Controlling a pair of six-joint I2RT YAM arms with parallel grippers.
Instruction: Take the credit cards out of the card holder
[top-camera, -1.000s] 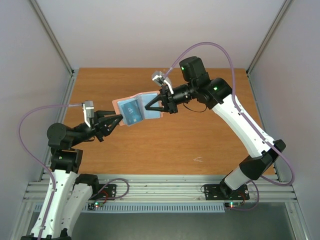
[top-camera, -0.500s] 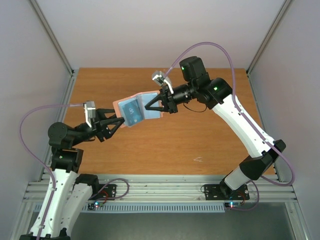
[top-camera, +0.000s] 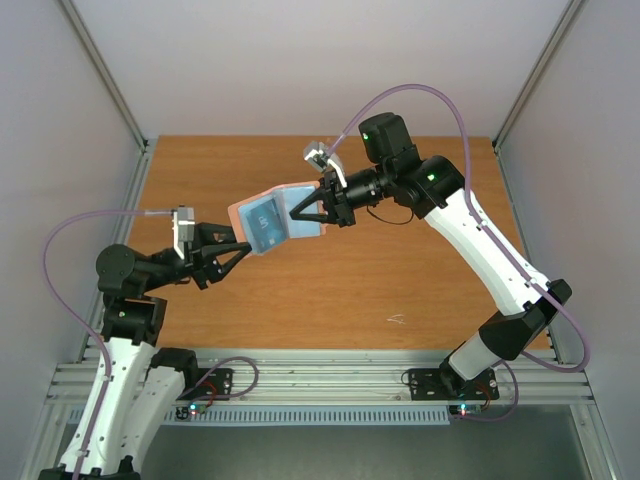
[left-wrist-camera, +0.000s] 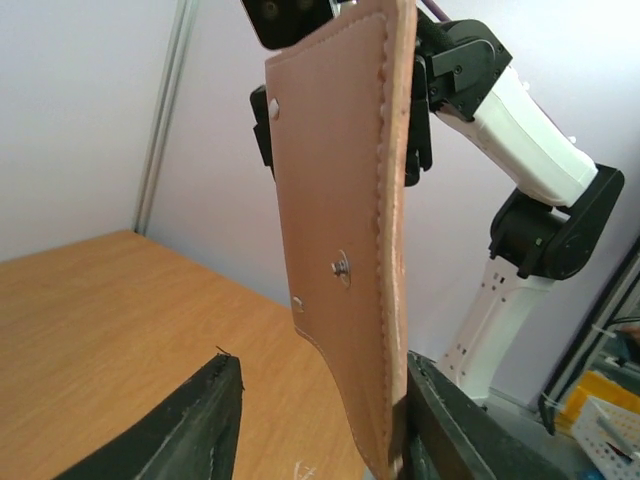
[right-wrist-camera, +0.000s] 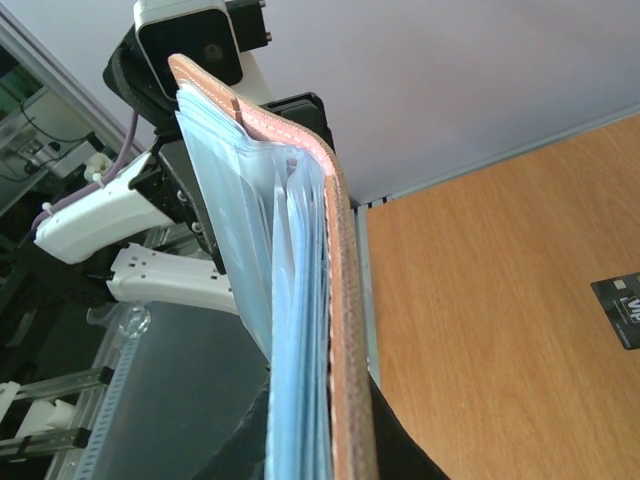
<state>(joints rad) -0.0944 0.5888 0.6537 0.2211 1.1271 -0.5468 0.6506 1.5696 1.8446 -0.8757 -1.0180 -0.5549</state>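
Left gripper (top-camera: 242, 249) spread, holder (top-camera: 272, 214) corner lying between its fingers (left-wrist-camera: 190, 430), not yet clamped. Holder held aloft over bench (top-camera: 330, 290), pinched by right gripper (top-camera: 293, 213). Holder itself to be caught by its edge, blue card still in it. Dark card (right-wrist-camera: 622, 305) seen on bench beyond.

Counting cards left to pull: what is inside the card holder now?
A bright blue card shows in the panel of the card holder nearer the left arm. The right end effector covers part of the other panel; any cards tucked there cannot be seen.
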